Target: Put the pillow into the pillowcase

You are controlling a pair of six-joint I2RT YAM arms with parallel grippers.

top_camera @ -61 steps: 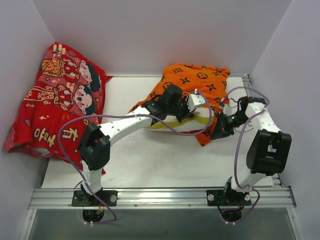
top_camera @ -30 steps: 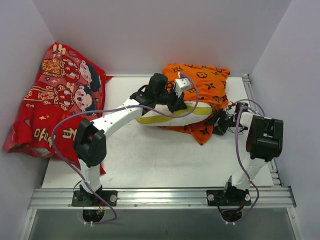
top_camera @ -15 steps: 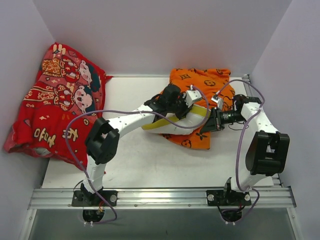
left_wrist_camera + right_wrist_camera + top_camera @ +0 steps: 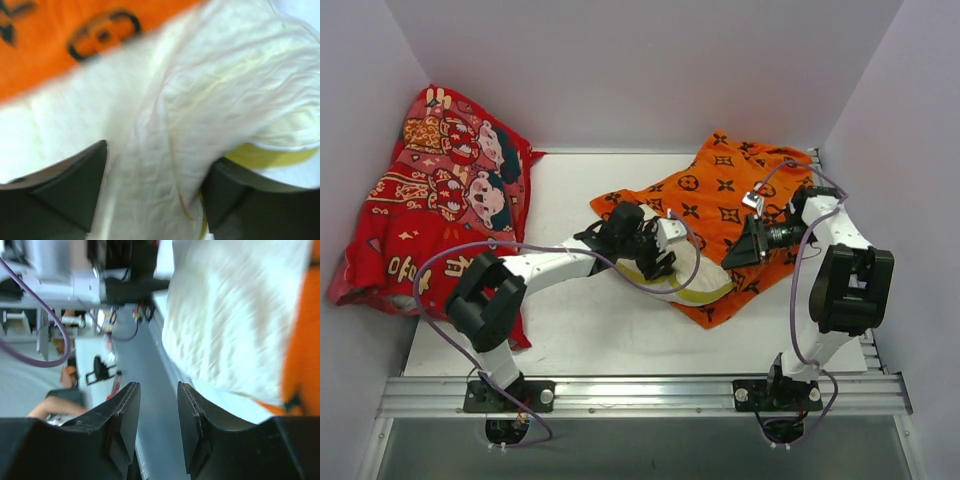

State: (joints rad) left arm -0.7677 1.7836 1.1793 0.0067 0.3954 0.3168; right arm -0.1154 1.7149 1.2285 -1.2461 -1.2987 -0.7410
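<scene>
Bare table [image 4: 620, 330] fronts the pillowcase [image 4: 720, 195]; red cloth [image 4: 440, 200] fills the left.

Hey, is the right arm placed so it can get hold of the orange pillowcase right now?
Probably yes. The right gripper is right over the pillowcase, jaws slightly apart and empty; the left gripper is releasing the pillow farther left, out of its way.
</scene>
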